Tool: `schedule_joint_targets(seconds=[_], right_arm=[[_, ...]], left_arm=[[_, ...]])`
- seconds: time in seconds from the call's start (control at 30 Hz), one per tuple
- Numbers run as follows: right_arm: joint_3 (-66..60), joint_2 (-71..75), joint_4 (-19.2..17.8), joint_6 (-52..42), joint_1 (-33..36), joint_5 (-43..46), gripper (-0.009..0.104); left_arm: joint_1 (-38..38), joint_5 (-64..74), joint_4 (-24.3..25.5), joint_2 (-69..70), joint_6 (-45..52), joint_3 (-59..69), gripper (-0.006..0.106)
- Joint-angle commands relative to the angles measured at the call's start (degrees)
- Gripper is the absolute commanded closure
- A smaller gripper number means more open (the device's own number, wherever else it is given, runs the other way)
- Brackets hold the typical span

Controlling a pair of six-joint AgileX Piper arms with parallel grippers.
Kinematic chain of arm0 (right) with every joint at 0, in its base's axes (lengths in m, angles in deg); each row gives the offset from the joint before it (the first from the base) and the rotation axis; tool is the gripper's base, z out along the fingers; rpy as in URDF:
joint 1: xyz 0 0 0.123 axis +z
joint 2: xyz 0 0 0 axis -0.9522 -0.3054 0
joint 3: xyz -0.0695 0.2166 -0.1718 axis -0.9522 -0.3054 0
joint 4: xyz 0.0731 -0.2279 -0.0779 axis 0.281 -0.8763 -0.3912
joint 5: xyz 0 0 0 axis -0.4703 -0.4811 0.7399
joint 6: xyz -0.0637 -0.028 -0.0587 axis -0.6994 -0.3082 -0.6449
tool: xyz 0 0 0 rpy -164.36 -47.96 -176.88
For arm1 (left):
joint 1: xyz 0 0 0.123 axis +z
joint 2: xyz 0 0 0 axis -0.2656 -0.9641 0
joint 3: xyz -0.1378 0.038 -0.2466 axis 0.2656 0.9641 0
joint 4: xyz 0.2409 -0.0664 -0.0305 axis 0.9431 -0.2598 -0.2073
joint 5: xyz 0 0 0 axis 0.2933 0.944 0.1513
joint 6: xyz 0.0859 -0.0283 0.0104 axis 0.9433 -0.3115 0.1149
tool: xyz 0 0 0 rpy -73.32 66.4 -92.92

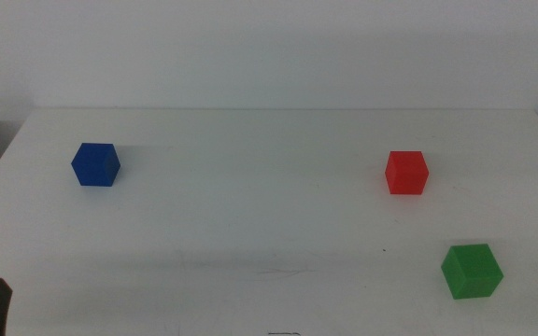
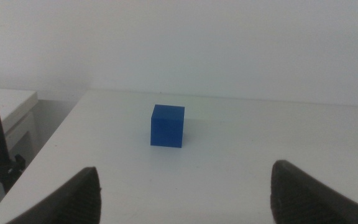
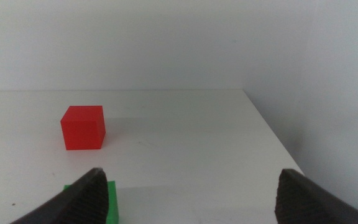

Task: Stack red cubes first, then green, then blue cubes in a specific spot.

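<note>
We see red cube (image 1: 406, 173) right, green (image 1: 472, 271) nearer, blue (image 1: 95, 164) far left; nothing stacked. Right gripper (image 3: 191, 199) wide, empty; left gripper (image 2: 185, 193) wide, waiting. We advise centring jaws over red, descending squarely.

A bare lab-like test setup: plain white table (image 1: 269, 233) against a blank white wall (image 1: 269, 47).

Bright, even, diffuse light washes the white table (image 1: 250, 224) almost to overexposure; shadows are faint, a soft one just beside the blue cube (image 1: 95, 164); no sharp glare; both wrist views look soft, their dark jaws blurred at the near edge.
</note>
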Motion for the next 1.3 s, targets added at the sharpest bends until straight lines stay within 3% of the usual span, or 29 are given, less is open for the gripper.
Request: schedule_joint_targets(seconds=[0.0, 0.27, 0.8, 1.27], right_arm=[[1.6, 0.11, -0.41, -0.75, 1.26, 4.59, 0.001], [5.45, -7.34, 0.07, -0.75, 9.38, 4.41, 0.001], [20.34, -23.74, -2.53, -0.75, 10.04, 3.94, 0.001], [39.32, -37.25, -1.57, -0.75, 11.7, -22.91, 0.001]], left_arm=[[-0.32, -4.95, -0.41, 1.19, -0.18, -0.15, 0.007], [-0.32, -4.95, -0.41, 1.19, -0.18, -0.15, 0.007], [-0.32, -4.95, -0.41, 1.19, -0.18, -0.15, 0.007], [-0.32, -4.95, -0.41, 1.19, -0.18, -0.15, 0.007]])
